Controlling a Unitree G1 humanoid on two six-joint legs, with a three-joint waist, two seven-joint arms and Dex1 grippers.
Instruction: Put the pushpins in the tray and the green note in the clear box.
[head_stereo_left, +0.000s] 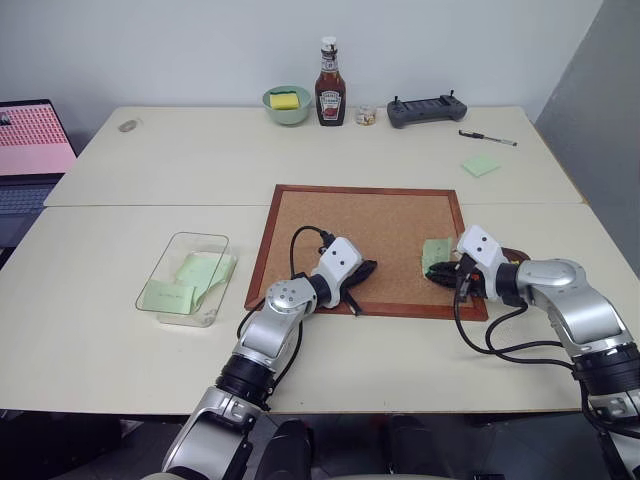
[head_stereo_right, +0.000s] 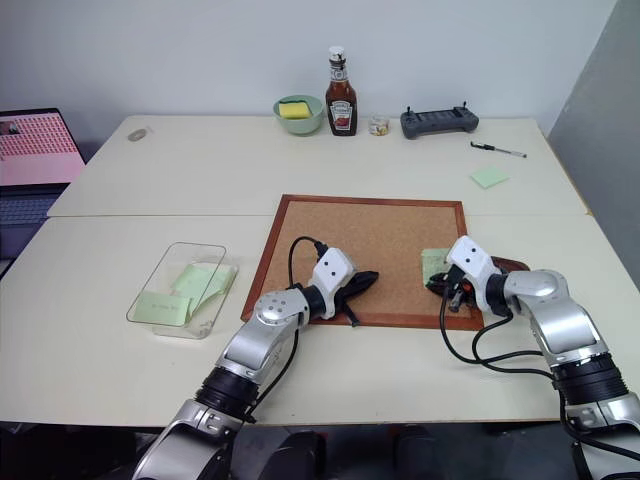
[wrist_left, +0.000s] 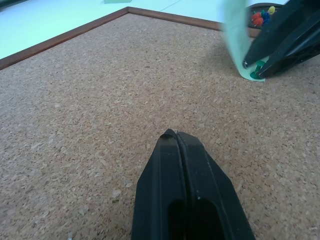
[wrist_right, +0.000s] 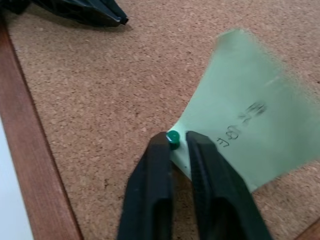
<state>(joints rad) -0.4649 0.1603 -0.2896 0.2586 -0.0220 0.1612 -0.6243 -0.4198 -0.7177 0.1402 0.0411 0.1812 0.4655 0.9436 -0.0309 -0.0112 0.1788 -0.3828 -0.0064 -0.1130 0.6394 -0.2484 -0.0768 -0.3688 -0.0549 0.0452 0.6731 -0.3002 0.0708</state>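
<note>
1. My right gripper (wrist_right: 173, 141) is clamped on a green pushpin (wrist_right: 173, 136); the pin's head sits pinched between my two black fingertips, right at the near corner of the green note (wrist_right: 247, 132).
2. That green note lies on the cork board (head_stereo_left: 370, 235), near the board's right edge, right of centre in the head view. One end of the note lifts off the cork, and there is dark handwriting on it.
3. My left gripper (wrist_left: 175, 137) has its fingers pressed together with nothing between them. It rests on bare cork near the lower middle of the board, well apart from the note.
4. The tray (wrist_left: 260, 10) sits just past the board's right edge, behind my right gripper; in the upper right of my left wrist view I can see red, blue and yellow pushpins (wrist_left: 260, 17) lying in it.
5. The clear box (head_stereo_left: 185, 278) stands on the table (head_stereo_left: 100, 330) to the left of the board, left of centre in the head view, with pale green notes (head_stereo_left: 195, 280) already inside it.
6. Another green slip (head_stereo_left: 481, 165) lies on the table in the upper right, near a pen (head_stereo_left: 488, 138).
</note>
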